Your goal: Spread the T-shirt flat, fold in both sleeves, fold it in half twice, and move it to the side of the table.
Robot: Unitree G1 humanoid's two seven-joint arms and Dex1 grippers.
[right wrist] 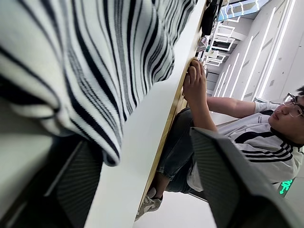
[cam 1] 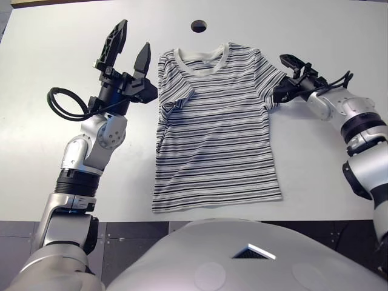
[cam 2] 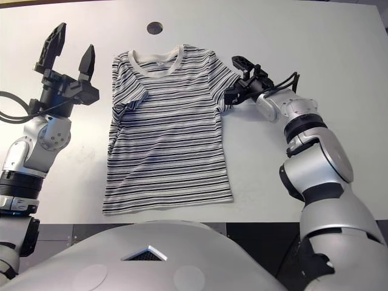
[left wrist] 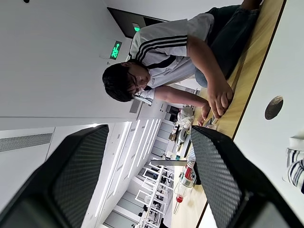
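Note:
A black-and-white striped T-shirt (cam 1: 215, 127) lies spread on the white table (cam 1: 315, 170), collar toward the far edge. Its left sleeve (cam 1: 176, 91) is turned inward over the chest. My left gripper (cam 1: 133, 37) stands open, raised above the table just left of the shirt's shoulder, holding nothing. At the right sleeve (cam 1: 270, 82), my right gripper (cam 1: 280, 80) is open and low on the table. In the right wrist view the sleeve's hem (right wrist: 95, 57) drapes over one finger (right wrist: 71, 190), while the other finger (right wrist: 228, 175) stands apart from it.
A round dark hole (cam 1: 198, 25) is in the tabletop just beyond the collar. A black cable loop (cam 1: 63, 103) hangs off my left forearm. Bare table lies on both sides of the shirt; the front edge runs just below the hem.

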